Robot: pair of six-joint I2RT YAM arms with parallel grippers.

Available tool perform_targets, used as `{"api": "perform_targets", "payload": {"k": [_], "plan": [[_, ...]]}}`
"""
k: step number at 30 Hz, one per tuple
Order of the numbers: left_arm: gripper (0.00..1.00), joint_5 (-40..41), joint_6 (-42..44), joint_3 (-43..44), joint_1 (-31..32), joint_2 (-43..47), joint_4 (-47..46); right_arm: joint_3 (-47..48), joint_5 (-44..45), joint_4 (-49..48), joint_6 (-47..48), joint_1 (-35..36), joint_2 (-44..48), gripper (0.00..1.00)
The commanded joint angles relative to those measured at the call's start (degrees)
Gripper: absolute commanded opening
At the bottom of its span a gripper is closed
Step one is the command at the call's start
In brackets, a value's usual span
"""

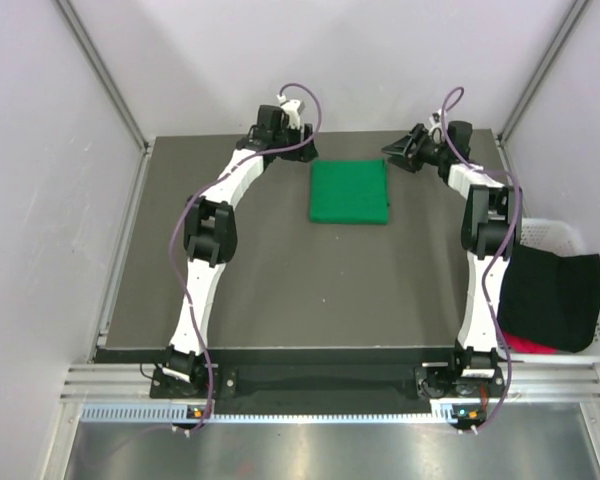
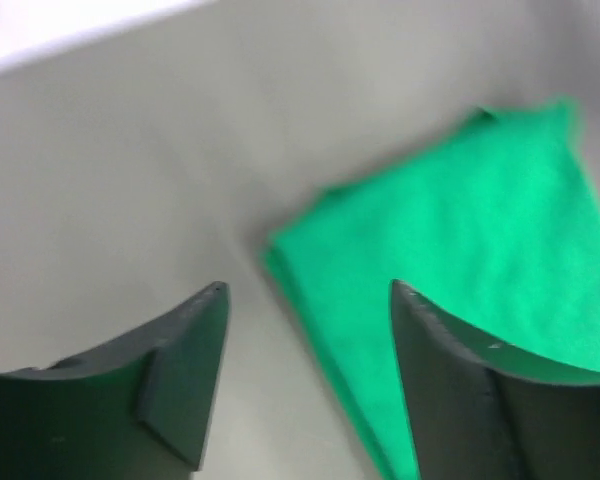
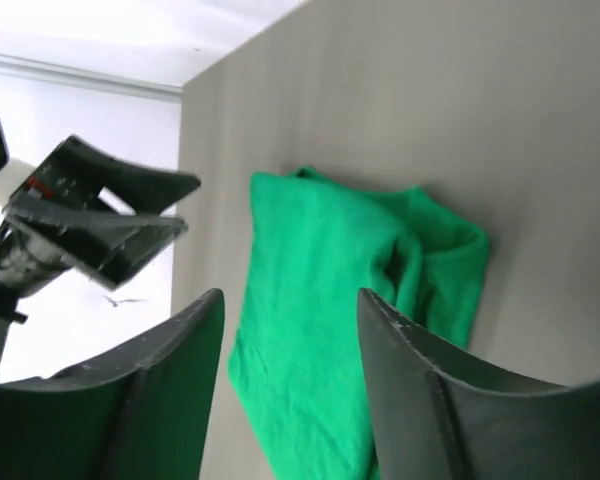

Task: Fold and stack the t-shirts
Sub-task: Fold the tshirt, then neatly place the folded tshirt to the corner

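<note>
**A:** Start near. What's waiting?

**B:** At the near right, just off the table's (image 1: 280, 290) edge, a white basket (image 1: 580, 235) holds the black t-shirt (image 1: 550, 295), draped over its rim. The red t-shirt (image 1: 525, 345) is bunched beneath it. Neither is folded, so I'd judge the basket is the supply pile.

**A:** And farther out?

**B:** Both arms reach across the table to its far part. The green t-shirt (image 1: 349, 192) lies there flat at the far middle, folded into a tidy rectangle. The right wrist view shows one corner a little puffed. I'd guess it sits that far out as the base of the stack, leaving the nearer surface for folding.

**A:** The grippers?

**B:** They flank it. The left gripper (image 1: 300, 150) is just beside its far-left corner, and the right gripper (image 1: 402, 152) is near its far-right corner. Both have their fingers spread with nothing between them. As far as I can tell, neither touches the cloth.

**A:** So the green one looks done?

**B:** I'd say so. The black shirt seems the likely next one, and it's a long way back for the right arm.
</note>
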State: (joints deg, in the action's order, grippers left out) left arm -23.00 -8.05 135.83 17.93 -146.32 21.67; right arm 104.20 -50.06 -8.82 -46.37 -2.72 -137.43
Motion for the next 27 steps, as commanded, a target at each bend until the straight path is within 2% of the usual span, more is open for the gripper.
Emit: {"api": "perform_targets", "payload": {"k": [1, 3, 5, 7, 11, 13, 19, 27], "plan": [[0.72, 10.86, 0.23, 2.95, -0.53, 2.44, -5.86, 3.56, -3.62, -10.31, -1.61, 0.44, 2.68, 0.59], [0.78, 12.28, -0.47, -0.02, -0.71, 5.60, -3.66, 2.15, -4.51, -11.22, -2.67, -0.26, 5.13, 0.60], [0.83, 9.31, -1.34, -9.14, -1.93, 8.75, -5.22, 0.13, -6.62, -11.04, -2.76, -1.23, 6.29, 0.57], [0.86, 1.09, -5.73, -17.13, -4.74, 12.81, -8.66, -1.98, -8.81, -10.87, -2.67, -1.58, 7.17, 0.53], [0.86, -13.08, -16.27, -20.33, -9.40, 11.15, -9.79, -5.85, -11.02, -10.69, -2.85, -1.59, 8.05, 0.49], [0.86, -15.13, -19.01, -23.49, -10.46, 11.23, -13.65, -7.34, -11.37, -10.26, -2.76, -1.50, 7.79, 0.49], [0.85, -21.37, -24.28, -21.75, -10.55, 5.35, -18.40, -7.61, -11.55, -6.83, 0.22, -0.45, 5.59, 0.48], [0.80, -22.88, -26.75, -17.88, -7.31, -1.68, -19.21, -5.86, -10.85, -3.76, 2.86, 0.17, 2.08, 0.47]]}}
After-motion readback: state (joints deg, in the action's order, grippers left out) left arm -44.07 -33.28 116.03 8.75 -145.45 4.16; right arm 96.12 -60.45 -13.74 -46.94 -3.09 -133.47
